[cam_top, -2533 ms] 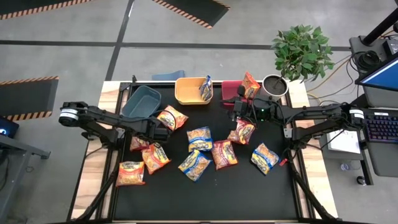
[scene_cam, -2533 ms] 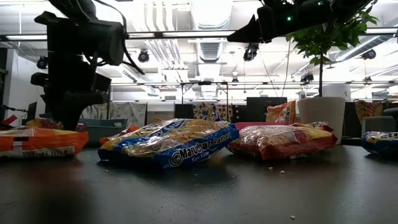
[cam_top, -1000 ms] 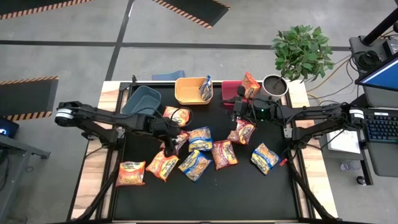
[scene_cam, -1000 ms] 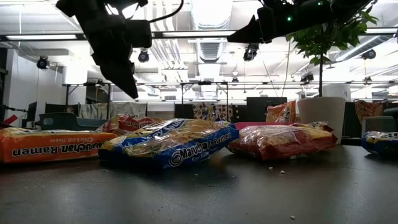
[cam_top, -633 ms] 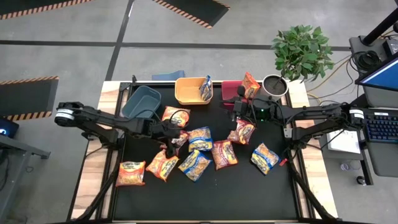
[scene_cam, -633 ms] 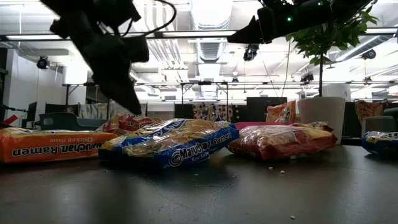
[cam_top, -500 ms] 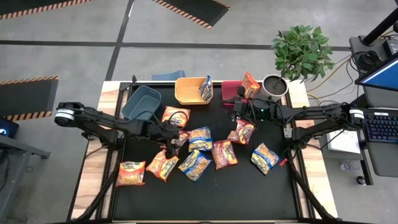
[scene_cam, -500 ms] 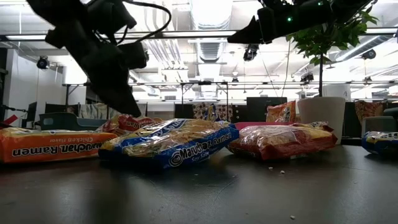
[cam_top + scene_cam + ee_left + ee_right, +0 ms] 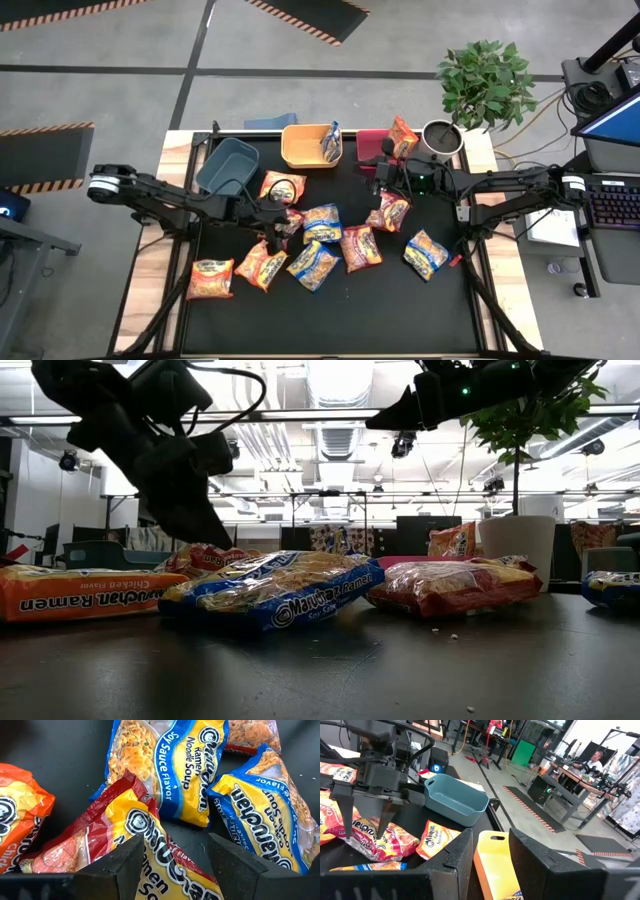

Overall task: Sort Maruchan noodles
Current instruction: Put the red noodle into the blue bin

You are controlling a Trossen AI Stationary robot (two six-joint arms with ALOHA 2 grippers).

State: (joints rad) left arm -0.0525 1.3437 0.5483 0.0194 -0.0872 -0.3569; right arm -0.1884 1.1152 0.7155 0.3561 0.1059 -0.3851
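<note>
Black is the mat (image 9: 400, 310) that covers the table, and the Maruchan noodles lie spread over its middle and left part in the high view. An orange packet (image 9: 211, 279) lies near the left edge, a second orange packet (image 9: 262, 266) is just beside it, and a red-trimmed packet (image 9: 283, 225) is under the left gripper (image 9: 275, 221). More packets lie toward the centre, among them a blue-trimmed soy sauce packet (image 9: 322, 223), and one blue packet (image 9: 427, 253) lies near the right edge. Along the far edge stand a blue bin (image 9: 228, 164), a yellow bin (image 9: 311, 146) with one packet upright in it, and a red bin (image 9: 371, 145). The right gripper (image 9: 375, 178) hangs above the mat near the red bin.

In the low view, the left gripper (image 9: 195, 520) points down at a slant over a red packet (image 9: 207, 557). In front lie a blue Maruchan packet (image 9: 272, 591) and an orange chicken flavor packet (image 9: 85, 593).

In the left wrist view, the two fingers (image 9: 125, 859) stand wide apart on both sides of the red-trimmed packet (image 9: 115, 832), which lies between them; they do not press it. The soy sauce packet (image 9: 165, 767) lies beyond it.

In the right wrist view, the right gripper's fingers (image 9: 457, 857) are a moderate gap apart with nothing between them. The blue bin (image 9: 455, 799) and the yellow bin (image 9: 496, 862) are ahead, and the left gripper (image 9: 364, 812) is over the packets.
</note>
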